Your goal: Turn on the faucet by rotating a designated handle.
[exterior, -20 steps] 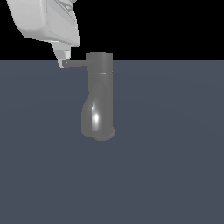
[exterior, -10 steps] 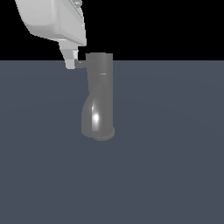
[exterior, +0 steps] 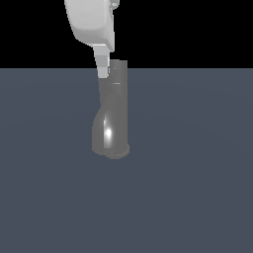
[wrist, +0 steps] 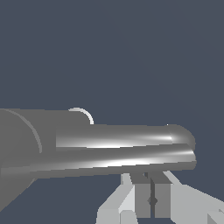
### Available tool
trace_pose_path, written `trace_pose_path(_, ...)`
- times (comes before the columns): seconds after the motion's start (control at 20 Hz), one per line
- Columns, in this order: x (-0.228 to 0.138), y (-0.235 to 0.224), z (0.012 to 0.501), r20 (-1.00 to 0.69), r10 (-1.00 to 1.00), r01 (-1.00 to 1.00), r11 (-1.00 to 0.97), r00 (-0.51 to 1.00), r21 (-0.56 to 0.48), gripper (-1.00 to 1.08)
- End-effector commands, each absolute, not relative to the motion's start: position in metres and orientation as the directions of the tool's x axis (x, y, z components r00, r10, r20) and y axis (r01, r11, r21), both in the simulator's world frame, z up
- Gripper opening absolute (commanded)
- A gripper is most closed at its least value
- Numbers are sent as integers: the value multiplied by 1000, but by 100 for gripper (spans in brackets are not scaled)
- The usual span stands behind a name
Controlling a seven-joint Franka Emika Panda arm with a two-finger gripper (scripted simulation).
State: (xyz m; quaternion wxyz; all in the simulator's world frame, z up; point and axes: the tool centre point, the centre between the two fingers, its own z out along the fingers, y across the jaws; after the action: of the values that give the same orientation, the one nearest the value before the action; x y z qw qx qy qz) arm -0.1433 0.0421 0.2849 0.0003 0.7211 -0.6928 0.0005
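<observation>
Slate-blue floor [exterior: 197, 197], glossy grey faucet [exterior: 112, 118], bulging base, wider cap

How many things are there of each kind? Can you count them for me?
Faucet: 1
Handle: 1
Gripper: 1
Total: 3
</observation>
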Motion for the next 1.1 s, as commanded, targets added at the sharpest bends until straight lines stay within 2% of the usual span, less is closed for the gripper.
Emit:
trace_pose_path(0.0, -141, 19, 285, 0, -1000, -1000, -21, 21, -1, -100)
trace_pose_path(0.4, -137, -27, 285, 0, -1000, -1000, -19, 19, 0, -100)
trace_pose_path(0.5, -138, -10, 285, 1, -999, -999, -45, 45, -1, -100)
trace_pose_path(1.05, -112, -35, 285, 1, -999, -999, -37, 37, -1, -100)
